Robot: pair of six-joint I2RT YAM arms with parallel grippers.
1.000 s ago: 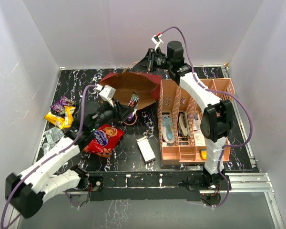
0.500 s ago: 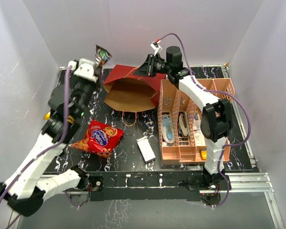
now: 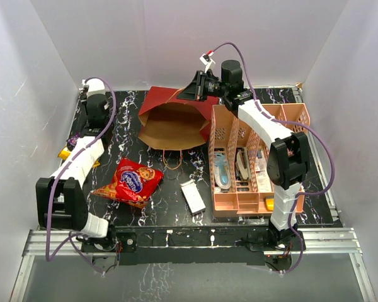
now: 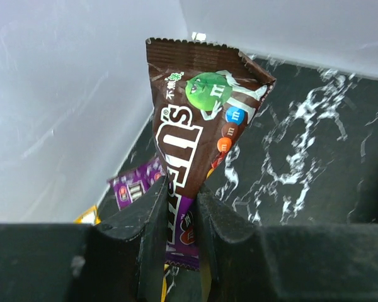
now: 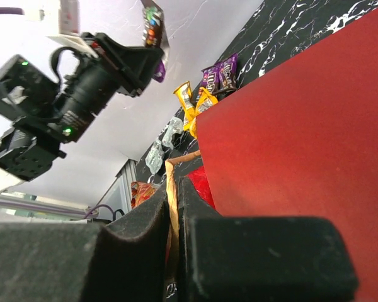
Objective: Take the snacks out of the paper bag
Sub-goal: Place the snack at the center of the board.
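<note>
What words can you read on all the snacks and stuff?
"m's": big white logo on the brown packet in the left gripper, rest hidden.
"m": on its green candy figure.
Too blurred to read: purple packets, red bag.

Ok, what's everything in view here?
paper bag: one, dark red, on its side, far middle
large snack bag: one, red, near left
brown packet: one, held up, far left
purple packets: at least two, far left
orange-yellow packets: about two, beside the purple
clear wrappers: a few, left edge
white box: one, near middle
pink rack: one, right, holding stationery
table: one, black marbled
left gripper: shut on brown packet
right gripper: shut on paper bag handle
</note>
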